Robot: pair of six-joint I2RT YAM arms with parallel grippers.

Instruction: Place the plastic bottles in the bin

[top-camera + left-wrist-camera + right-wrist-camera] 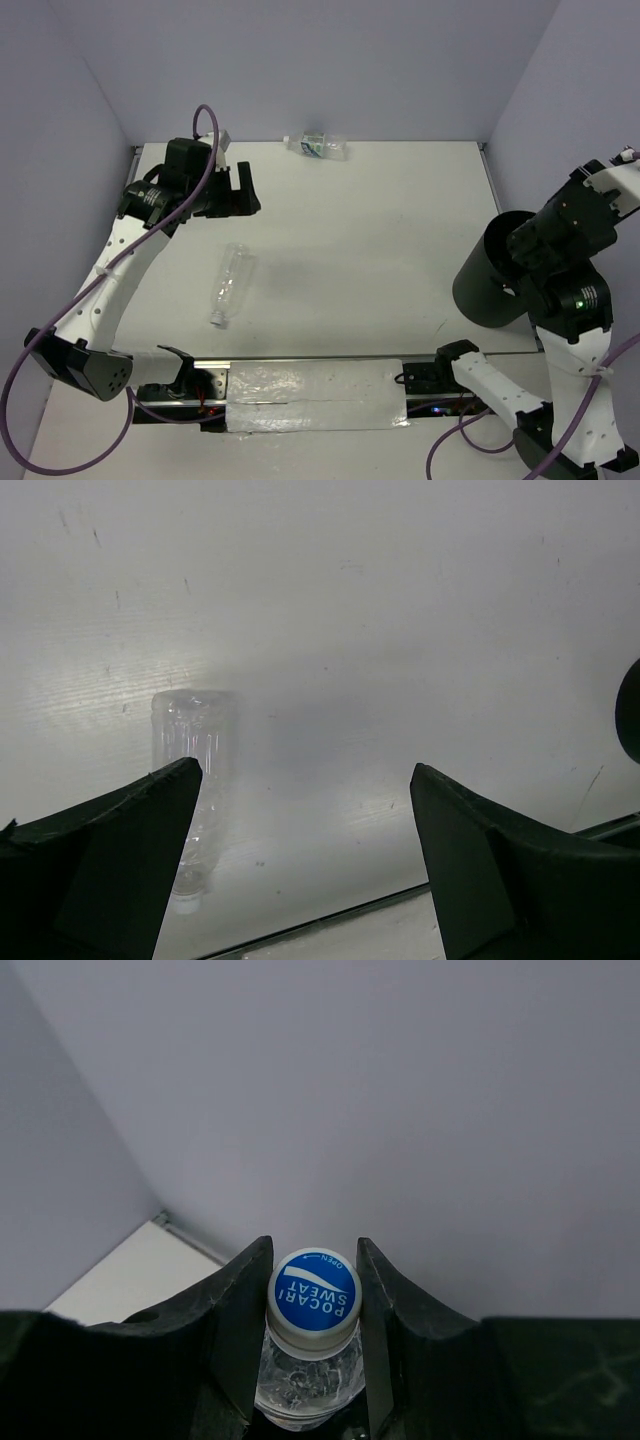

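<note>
- One counter (380, 230), white, fills the middle of the overhead view, with everything else on or over it.
- One black bin (485, 285) stands at the right edge of that view. The right arm hangs over its rim, and I cannot see what is inside.
- There are two end effectors.
  - The right end effector (314, 1252) is clamped tight on the neck of a bottle. It is up by the bin, aimed at the right side wall.
  - The left end effector (238, 192) is spread as wide as it goes and holds nothing. It hovers at the upper left.
- I count three bottles in sight.
  - The held bottle (312, 1305), blue-topped cap facing the camera, sits at the bottom centre of the right wrist view.
  - The bare bottle (232, 285) lies flat at lower left centre, below the open fingers.
  - The labelled bottle (318, 147) lies at the top centre, by the back wall.
- The step in hand looks like dropping the held bottle in the bin. To my eye it needs to be centred over the mouth before the fingers part.
- After that, the left arm would have to come down and straddle the bare bottle's body.
</note>
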